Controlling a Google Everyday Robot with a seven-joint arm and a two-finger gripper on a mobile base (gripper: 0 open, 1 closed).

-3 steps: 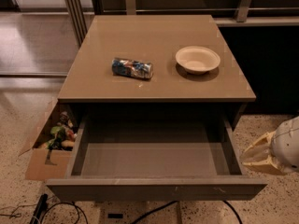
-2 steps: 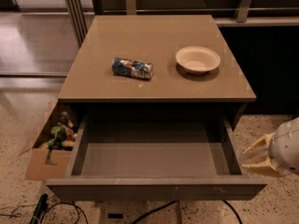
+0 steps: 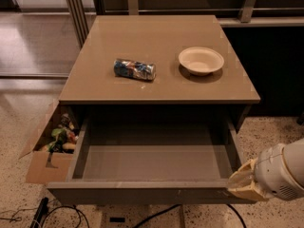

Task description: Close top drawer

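Observation:
The top drawer [image 3: 152, 192] is pulled far out of the grey-brown cabinet [image 3: 159, 87]. Its plain box interior holds nothing and its flat front panel runs along the bottom of the camera view. My gripper [image 3: 243, 184] comes in from the lower right on a white arm. Its tan tips sit right at the drawer's front right corner, at the height of the front panel's top edge. I cannot tell whether they touch the panel.
A crumpled blue can [image 3: 135, 69] and a white bowl [image 3: 201, 60] lie on the cabinet top. A cardboard box of clutter [image 3: 47, 148] stands on the floor at the drawer's left. Black cables [image 3: 71, 213] run under the drawer. A railing [image 3: 190, 4] stands behind.
The gripper has shifted slightly left, closer to the drawer's front right corner. The drawer has not moved.

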